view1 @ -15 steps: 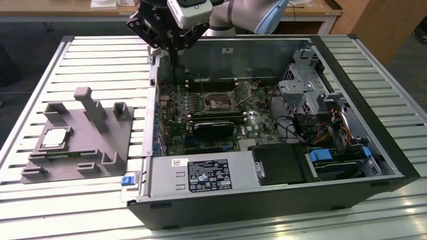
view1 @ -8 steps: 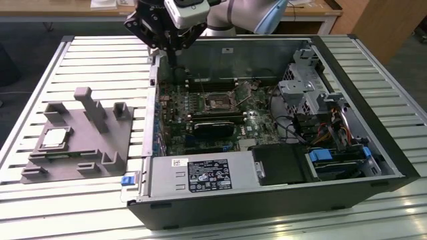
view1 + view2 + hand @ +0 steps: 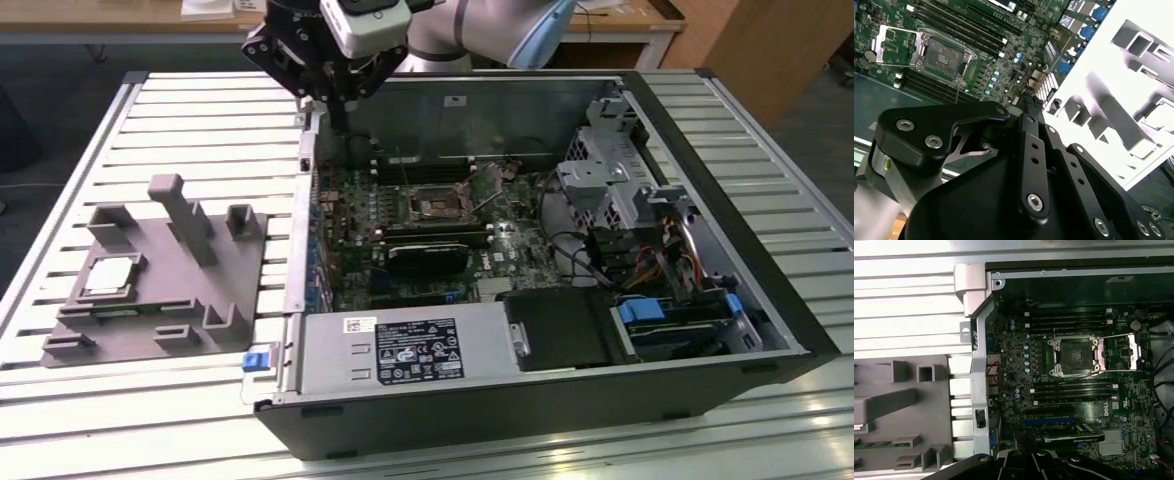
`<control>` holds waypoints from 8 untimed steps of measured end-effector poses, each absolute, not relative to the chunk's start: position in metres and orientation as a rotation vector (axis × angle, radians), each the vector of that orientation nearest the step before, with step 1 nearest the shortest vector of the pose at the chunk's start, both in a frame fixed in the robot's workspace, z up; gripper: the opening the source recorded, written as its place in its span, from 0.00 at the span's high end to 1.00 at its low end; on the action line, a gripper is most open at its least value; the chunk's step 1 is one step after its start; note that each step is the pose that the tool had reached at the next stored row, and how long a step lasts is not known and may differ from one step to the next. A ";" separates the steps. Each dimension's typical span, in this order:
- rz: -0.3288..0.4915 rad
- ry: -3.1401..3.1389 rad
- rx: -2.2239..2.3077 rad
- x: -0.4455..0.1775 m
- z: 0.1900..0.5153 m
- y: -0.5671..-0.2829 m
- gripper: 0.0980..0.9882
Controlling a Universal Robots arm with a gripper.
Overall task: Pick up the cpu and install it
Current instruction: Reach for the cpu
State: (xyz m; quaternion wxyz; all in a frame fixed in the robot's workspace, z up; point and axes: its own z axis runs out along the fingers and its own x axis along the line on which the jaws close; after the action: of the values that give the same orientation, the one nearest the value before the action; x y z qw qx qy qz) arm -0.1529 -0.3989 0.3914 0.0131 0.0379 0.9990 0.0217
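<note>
The cpu point(image 3: 110, 275), a small silver-grey square chip, lies flat on the grey plastic fixture point(image 3: 160, 270) at the exterior view's left, outside the computer case. My gripper point(image 3: 334, 122) hangs above the case's far left corner, well away from the cpu, shut with nothing in it. Its black fingers point(image 3: 1028, 100) come together in a single tip. The dark motherboard socket point(image 3: 434, 205) sits in the middle of the board with its metal frame swung open. Both wrist views show the socket point(image 3: 1074, 356) point(image 3: 941, 55) holding no chip, and the gripper point(image 3: 1026, 456) reaches in at one edge.
The open case point(image 3: 694, 130) rests on a slatted white table point(image 3: 200, 110). Inside are black memory sticks point(image 3: 1069, 320), a graphics card point(image 3: 427, 258), the power supply point(image 3: 400, 350), a drive cage point(image 3: 601, 180) and loose cables point(image 3: 667, 250). The case wall point(image 3: 979, 370) separates fixture from board.
</note>
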 end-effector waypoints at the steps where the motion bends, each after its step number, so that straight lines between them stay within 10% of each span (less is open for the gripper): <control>1: 0.068 3.112 0.118 -0.153 0.391 -0.399 0.99; 8: 0.068 3.112 0.118 -0.157 0.391 -0.399 0.99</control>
State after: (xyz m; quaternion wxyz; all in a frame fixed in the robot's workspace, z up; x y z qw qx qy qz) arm -0.1575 -0.3989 0.3911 0.0131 0.0379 0.9990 0.0217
